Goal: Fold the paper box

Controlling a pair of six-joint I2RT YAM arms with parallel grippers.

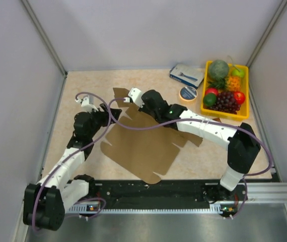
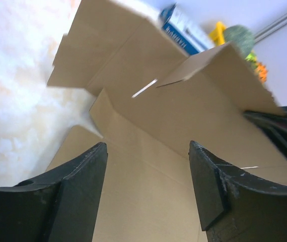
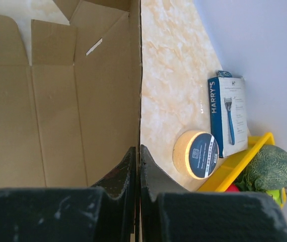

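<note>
Your left arm and right arm, bolted nearest the lens, reached over the paper box, a broad blank of plain brown corrugated cardboard that lay mostly flat in the middle of the pale, marbled table, its far end under both wrists. Folding looked barely begun: one panel stood raised along its crease at the far side, while the other panels and rounded flaps lay spread out, so you had most walls left to stand up and the flaps left to tuck. Your right gripper was clamped on the thin edge of that raised panel, its matte black fingers pressed together around it. Your left gripper hung released above the matte inner face, jaws apart and nothing between them. At the far right corner, well apart from the box, sat a glossy yellow tray of fruit, a blue-and-white carton and a small round tape roll.
</note>
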